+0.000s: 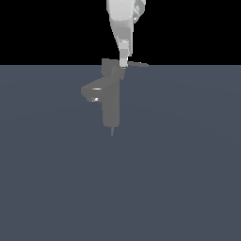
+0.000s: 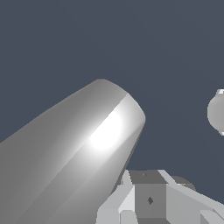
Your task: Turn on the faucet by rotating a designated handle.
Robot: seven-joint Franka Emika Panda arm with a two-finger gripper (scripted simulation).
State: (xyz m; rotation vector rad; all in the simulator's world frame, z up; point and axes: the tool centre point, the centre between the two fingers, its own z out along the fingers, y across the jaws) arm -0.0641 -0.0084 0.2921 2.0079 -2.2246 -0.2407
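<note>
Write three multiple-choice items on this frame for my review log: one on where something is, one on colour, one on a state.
1. In the exterior view, where does the gripper sit?
A. At the top of the faucet, by the root of the handle
B. Down at the foot of the column
C. Far off toward the exterior view's left edge

2. What colour is the faucet?
A. Red
B. Gray
C. Gold

3. How does the handle lie in the exterior view?
A. Pointing straight up
B. Hanging down along the column
C. Roughly level, reaching toward the exterior view's right

Answers: 1 A, the arm comes down onto the boxy cap. 2 B, the body renders in flat gray. 3 C, the thin blade runs sideways from the cap.
</note>
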